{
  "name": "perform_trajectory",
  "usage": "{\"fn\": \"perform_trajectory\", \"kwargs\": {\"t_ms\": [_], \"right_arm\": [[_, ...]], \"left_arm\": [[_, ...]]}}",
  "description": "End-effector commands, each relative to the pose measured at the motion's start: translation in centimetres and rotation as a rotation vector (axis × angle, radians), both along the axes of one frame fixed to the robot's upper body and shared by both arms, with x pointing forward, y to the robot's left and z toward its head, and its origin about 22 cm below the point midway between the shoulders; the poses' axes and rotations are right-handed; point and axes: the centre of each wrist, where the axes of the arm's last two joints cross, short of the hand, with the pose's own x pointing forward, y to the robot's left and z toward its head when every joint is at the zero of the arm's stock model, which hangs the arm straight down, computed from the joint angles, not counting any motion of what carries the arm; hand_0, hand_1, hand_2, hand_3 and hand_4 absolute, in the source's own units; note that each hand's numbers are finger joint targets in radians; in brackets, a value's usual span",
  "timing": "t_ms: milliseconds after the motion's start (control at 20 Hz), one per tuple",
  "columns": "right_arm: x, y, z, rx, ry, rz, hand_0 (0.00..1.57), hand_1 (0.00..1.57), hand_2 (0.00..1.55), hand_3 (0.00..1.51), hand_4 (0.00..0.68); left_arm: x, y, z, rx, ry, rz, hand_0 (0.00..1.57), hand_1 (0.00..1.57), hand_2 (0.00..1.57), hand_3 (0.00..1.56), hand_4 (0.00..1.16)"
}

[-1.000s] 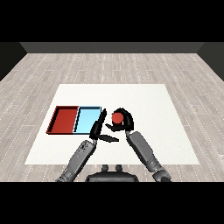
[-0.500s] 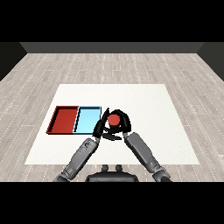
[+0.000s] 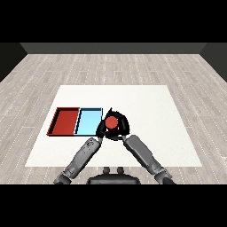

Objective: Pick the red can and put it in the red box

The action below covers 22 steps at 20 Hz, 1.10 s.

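Red cylindrical can (image 3: 111, 122), clasped in the curled black right hand (image 3: 120, 128), has been carried leftward beside the light blue tray (image 3: 88, 121), nearing the red rectangular tray (image 3: 65, 121).

The right robot hand (image 3: 119, 129) has carried the red can (image 3: 111, 122) leftward.

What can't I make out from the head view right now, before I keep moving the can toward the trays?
- Red can: only its top shows; the right robot hand curled round it hides its sides.
- Left robot hand: partly hidden behind the right robot hand and can; its pose can't be told.
- Can height above the table: one view only, not readable.
- Light blue tray: right edge covered by the hands.
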Motion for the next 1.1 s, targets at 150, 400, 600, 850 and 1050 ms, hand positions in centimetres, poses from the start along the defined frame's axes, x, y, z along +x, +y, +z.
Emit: {"fn": "perform_trajectory", "kwargs": {"t_ms": [150,400,600,850,1050], "right_arm": [[-1.0,1.3,0.7,0.009,-0.029,0.019,1.49,1.49,1.46,1.41,0.504],[-1.0,1.2,-0.1,-0.002,-0.009,0.015,1.50,1.50,1.45,1.40,0.523],[0.8,1.1,1.7,0.015,-0.020,0.038,1.46,1.46,1.44,1.39,0.555],[-0.4,1.3,2.1,0.035,-0.049,0.017,1.50,1.50,1.44,1.39,0.560],[-1.1,0.8,-1.3,0.024,-0.038,0.023,1.52,1.52,1.46,1.40,0.538]], "left_arm": [[-1.9,-1.3,1.0,0.049,-0.012,0.083,0.00,0.00,0.00,0.00,0.43],[0.1,-1.5,-0.4,0.042,0.041,0.084,1.55,1.55,1.48,1.38,0.87],[-0.1,-1.9,-0.7,0.062,0.057,0.078,1.57,1.57,1.54,1.46,1.02],[-1.4,-2.8,-0.2,0.055,0.029,0.132,1.57,1.57,1.48,1.36,0.85],[0.9,-2.5,0.3,0.037,0.028,0.154,1.57,1.57,1.50,1.38,0.87]]}}
